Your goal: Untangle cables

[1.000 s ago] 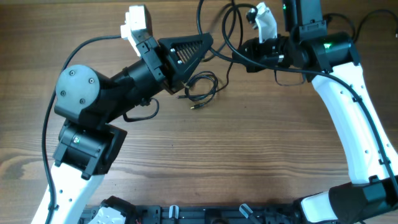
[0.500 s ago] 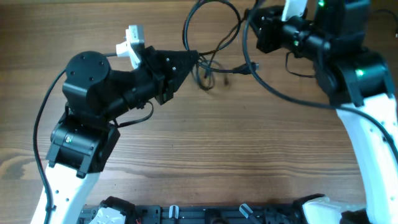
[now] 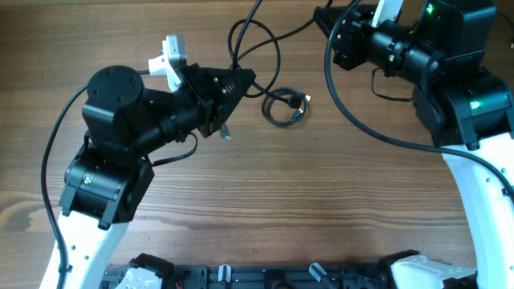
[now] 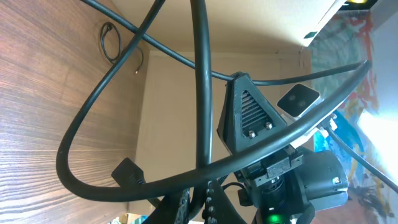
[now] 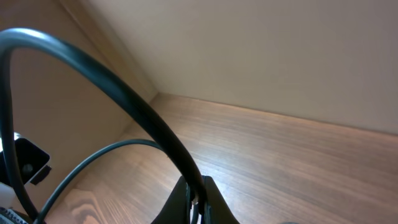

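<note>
We see the right hand (image 5: 195,198) clamped on the long cable (image 5: 146,115), looping to the left hand (image 3: 247,79), nearly closed on it; the coiled cable (image 3: 286,109) lies on the tabletop (image 3: 321,201) beside that left hand.

The overhead camera looks straight down on the table (image 3: 321,201); both wrist cameras sit high up, facing across it to the far wall (image 5: 280,50) they share.

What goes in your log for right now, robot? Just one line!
left gripper: shut on cable | right gripper: shut on cable | coil: lying on table | task: not done
</note>
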